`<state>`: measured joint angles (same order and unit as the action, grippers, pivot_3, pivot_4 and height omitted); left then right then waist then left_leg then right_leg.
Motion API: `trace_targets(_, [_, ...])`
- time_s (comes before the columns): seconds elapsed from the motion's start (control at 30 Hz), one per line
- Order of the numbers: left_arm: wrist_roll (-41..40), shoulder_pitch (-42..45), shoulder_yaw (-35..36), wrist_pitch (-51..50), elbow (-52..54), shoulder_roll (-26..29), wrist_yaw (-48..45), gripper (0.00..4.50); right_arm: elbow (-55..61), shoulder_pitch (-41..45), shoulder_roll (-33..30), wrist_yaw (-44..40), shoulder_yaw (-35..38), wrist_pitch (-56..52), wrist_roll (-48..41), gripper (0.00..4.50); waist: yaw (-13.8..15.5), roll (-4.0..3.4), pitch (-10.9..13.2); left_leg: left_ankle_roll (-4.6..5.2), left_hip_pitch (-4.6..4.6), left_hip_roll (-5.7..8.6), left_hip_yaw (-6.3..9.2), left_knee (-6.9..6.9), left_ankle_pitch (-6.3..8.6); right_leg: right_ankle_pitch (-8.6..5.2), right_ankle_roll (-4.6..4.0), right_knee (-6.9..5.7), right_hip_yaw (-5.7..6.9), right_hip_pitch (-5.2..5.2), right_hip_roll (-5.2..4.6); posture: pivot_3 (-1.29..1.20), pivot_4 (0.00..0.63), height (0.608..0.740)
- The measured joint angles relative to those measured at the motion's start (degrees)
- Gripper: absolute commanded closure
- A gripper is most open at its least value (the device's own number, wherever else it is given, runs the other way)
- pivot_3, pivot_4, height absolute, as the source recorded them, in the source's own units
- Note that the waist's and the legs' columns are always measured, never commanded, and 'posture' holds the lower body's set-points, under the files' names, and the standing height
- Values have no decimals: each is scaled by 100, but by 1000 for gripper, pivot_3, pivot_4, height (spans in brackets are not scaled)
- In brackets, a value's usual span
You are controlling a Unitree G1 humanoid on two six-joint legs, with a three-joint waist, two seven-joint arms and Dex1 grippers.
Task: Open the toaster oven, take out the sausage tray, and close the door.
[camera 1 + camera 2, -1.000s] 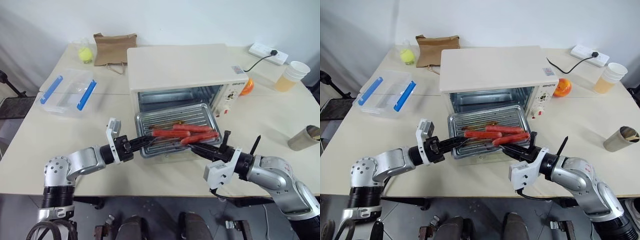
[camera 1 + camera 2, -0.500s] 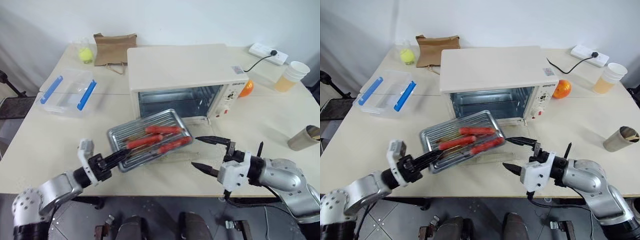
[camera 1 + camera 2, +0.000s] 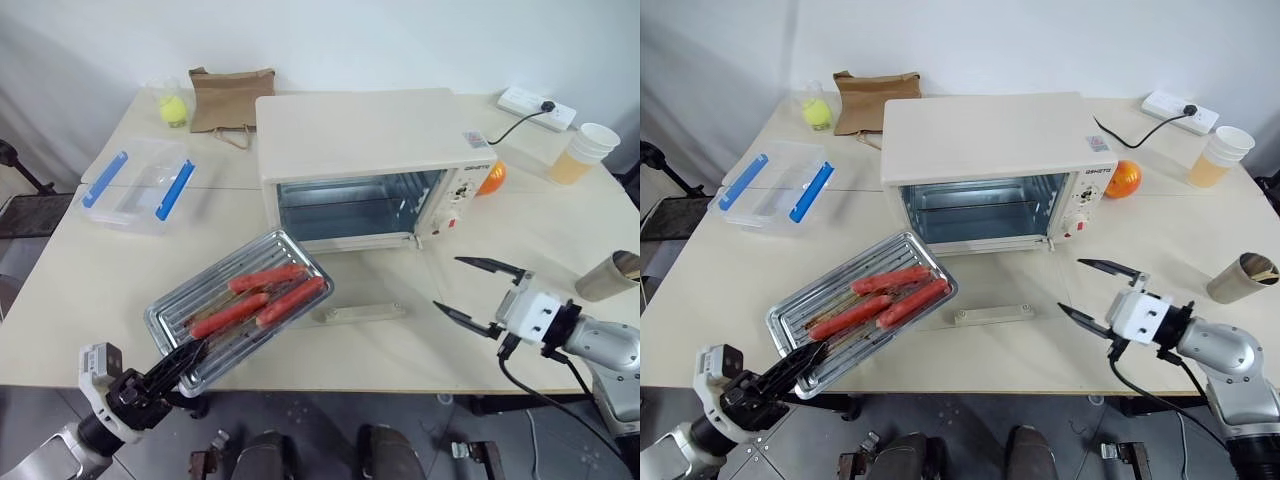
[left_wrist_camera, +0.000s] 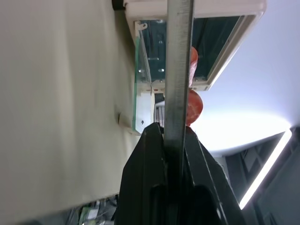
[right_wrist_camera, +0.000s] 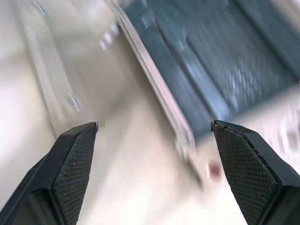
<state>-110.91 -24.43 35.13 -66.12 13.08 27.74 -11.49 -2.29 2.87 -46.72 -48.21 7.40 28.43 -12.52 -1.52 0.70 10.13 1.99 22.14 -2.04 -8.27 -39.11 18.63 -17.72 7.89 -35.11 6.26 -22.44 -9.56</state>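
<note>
The sausage tray (image 3: 240, 305), ribbed metal with three red sausages, hangs slanted over the table's front left, clear of the toaster oven (image 3: 360, 150). My left gripper (image 3: 190, 357) is shut on its near corner; the left wrist view shows the fingers (image 4: 154, 154) clamped on the tray's edge (image 4: 179, 70). The door (image 3: 375, 285) lies open and flat in front of the oven, its bar handle (image 3: 358, 313) toward me. My right gripper (image 3: 447, 283) is open and empty, just right of the door. In the right wrist view the oven's cavity (image 5: 225, 70) lies ahead.
A clear plastic box with blue clips (image 3: 135, 185) sits at the left. A brown paper bag (image 3: 230, 97) and a yellow ball (image 3: 172, 107) stand behind. An orange (image 3: 497, 175), a power strip (image 3: 535, 105) and cups (image 3: 585, 152) (image 3: 612, 275) are at the right.
My right gripper let go of the tray, opened and moved off to the right. My left gripper carried the tray left and back toward the table's front edge.
</note>
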Motion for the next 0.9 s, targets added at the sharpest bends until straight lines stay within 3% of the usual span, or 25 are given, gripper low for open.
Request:
trace_targets(0.07, [0,-238,79,67,87,-123,-82,4500,-274,197,5,-139,-8,-124,-133,466,-20,0,0,-2,0,-4,0,0,2,-1,-3,0,-11,0,-1,0,150,740])
trace_targets(0.17, [-1,-800,297,247,190,-496,-235,4500,-978,505,-3,-444,50,-255,-276,1062,-64,0,0,-2,-3,-10,-8,1,14,-6,-12,6,-12,-2,-2,0,150,740])
trace_targets(0.5, [-7,-1191,437,812,487,-1217,-318,4500,-2271,1096,6,-1206,-47,-489,-328,4492,-8,-5,2,2,0,-8,-2,0,23,-9,-18,13,-14,4,-12,0,150,740])
trace_targets(0.73, [-12,-672,620,1614,828,-2178,169,4500,-3532,1664,101,-1682,-247,-507,-134,4492,-33,-8,1,4,-5,-9,-10,-5,23,-6,-13,10,6,7,-1,0,150,740])
trace_targets(0.9, [-15,-523,686,1944,975,-2528,604,4500,-3899,1984,251,-2047,-245,-483,-153,4492,-28,-6,0,5,-6,-9,-11,-10,22,-4,-7,10,20,10,2,0,150,740])
